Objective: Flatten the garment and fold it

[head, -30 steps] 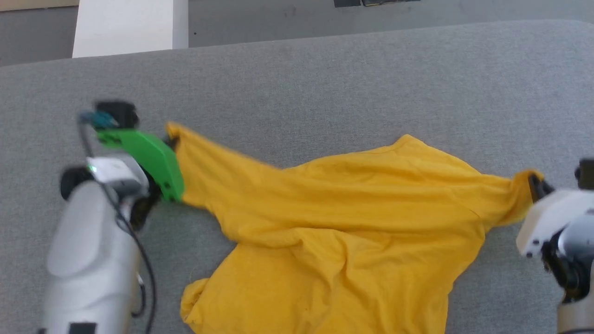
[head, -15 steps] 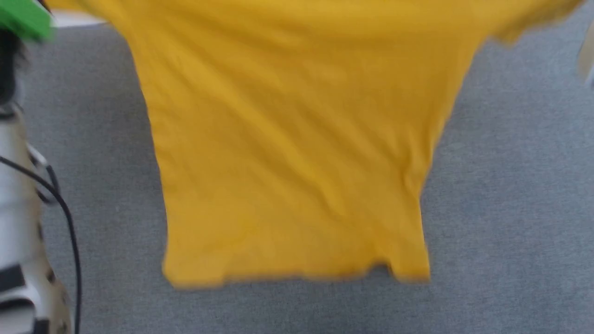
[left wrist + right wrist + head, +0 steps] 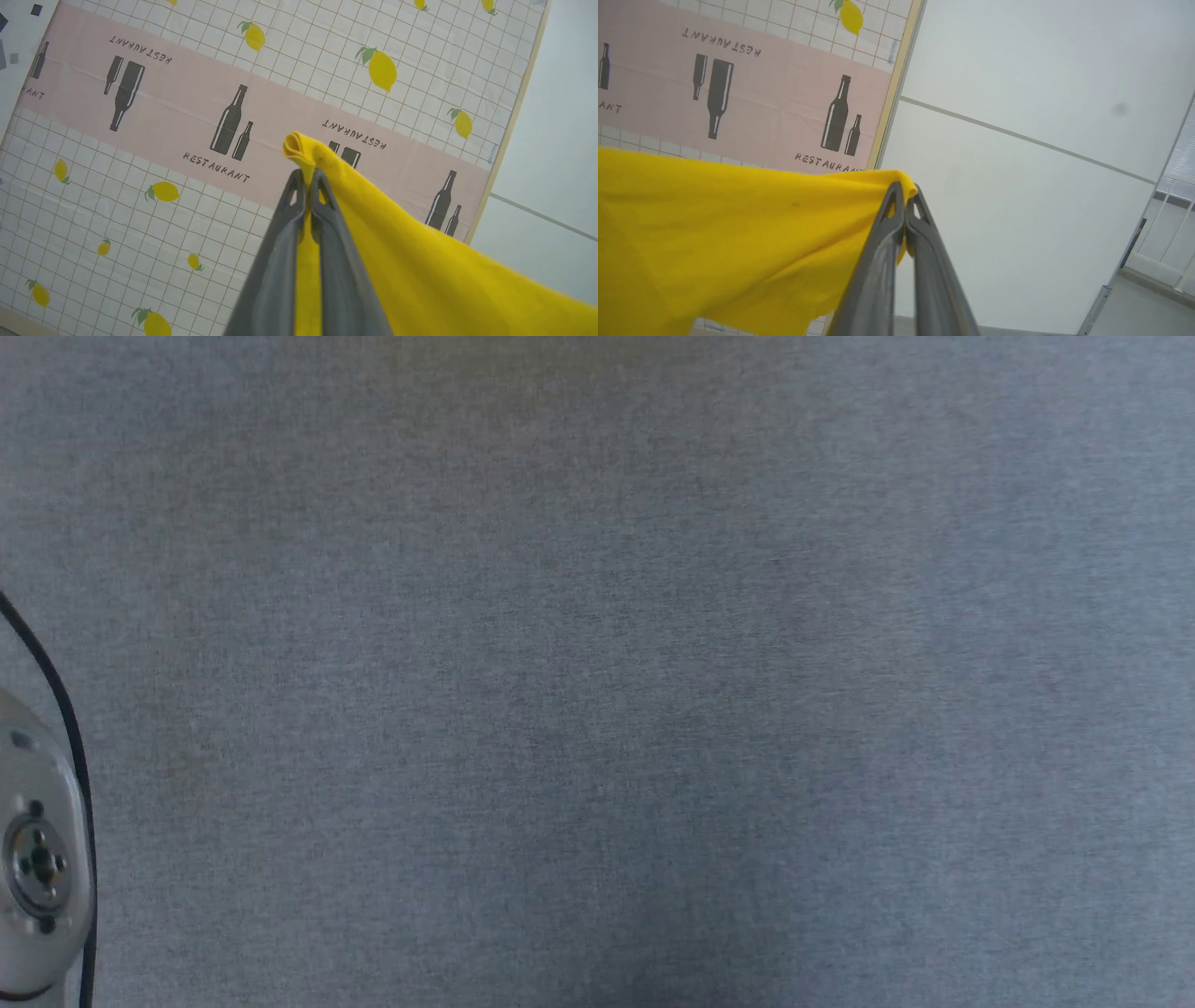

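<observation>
Yellow garment (image 3: 420, 270) up off the grey cloth surface (image 3: 597, 672), pinched at two ends. Left gripper (image 3: 307, 175) closed tight on a rolled edge of it, with a small curl of cloth poking out past the fingertips and the rest running away right and down in the left wrist view. Right gripper (image 3: 903, 189) likewise clamped on the other end, with cloth stretching off left from the fingers in a wide, lightly creased sheet, plain yellow throughout. Behind both, a printed cloth panel (image 3: 140, 196) with lemons, dark bottles and the word RESTAURANT. Right of it, a white wall (image 3: 1017, 140).

One second ago: same garment lying crumpled on the grey surface, drawn out between the two grippers. Half a second ago: hanging as a flat yellow sheet before the head camera, hem low near the surface. Now in the head view: grey surface with a faint yellowish cast at its far edge, cause unclear. At the near left, a pale round arm joint (image 3: 37, 859) with a black cable (image 3: 65, 728) curving beside it. Whole head-view framing different from both earlier moments as well.
</observation>
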You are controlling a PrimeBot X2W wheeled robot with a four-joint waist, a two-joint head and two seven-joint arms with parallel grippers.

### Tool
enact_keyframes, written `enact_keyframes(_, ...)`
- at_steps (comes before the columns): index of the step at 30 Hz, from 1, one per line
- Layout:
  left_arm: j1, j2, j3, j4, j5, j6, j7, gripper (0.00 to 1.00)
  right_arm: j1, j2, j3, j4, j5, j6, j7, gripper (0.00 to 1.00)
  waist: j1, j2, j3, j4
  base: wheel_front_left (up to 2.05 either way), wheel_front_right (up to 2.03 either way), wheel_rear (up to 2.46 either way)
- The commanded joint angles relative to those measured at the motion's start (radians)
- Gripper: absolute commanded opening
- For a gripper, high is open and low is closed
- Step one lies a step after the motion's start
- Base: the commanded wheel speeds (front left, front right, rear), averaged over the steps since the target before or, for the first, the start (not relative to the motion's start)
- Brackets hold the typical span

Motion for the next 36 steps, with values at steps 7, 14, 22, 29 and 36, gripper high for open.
enact_keyframes(7,0.134,0.039,-0.073,0.116,0.040,-0.078,0.014,0.00,0.067,0.013,0.043,0.134,0.033,-0.002,-0.037,0.00,-0.0002,-0.0001,-0.029,0.022,0.00,0.00,0.00)
enact_keyframes(14,0.453,0.038,-0.155,0.186,0.025,-0.130,0.109,0.00,0.379,-0.015,0.132,0.175,0.182,-0.002,-0.009,0.00,-0.0002,-0.0001,-0.139,0.023,0.00,0.00,0.00)
enact_keyframes(22,0.894,-0.015,-0.207,0.056,-0.084,-0.139,0.288,0.00,0.808,-0.050,0.147,0.067,0.347,-0.002,0.094,0.00,-0.0002,-0.0001,-0.294,0.034,0.00,0.00,0.00)
enact_keyframes(29,1.229,-0.049,-0.183,-0.108,-0.167,-0.059,0.429,0.00,1.161,-0.018,0.065,-0.096,0.356,-0.002,0.174,0.00,-0.0002,-0.0001,-0.399,0.037,0.00,0.00,0.00)
enact_keyframes(36,1.486,-0.114,-0.155,-0.230,-0.204,0.039,0.461,0.00,1.450,0.081,-0.074,-0.235,0.297,-0.002,0.271,0.00,-0.0002,-0.0001,-0.454,0.041,0.00,0.00,0.00)
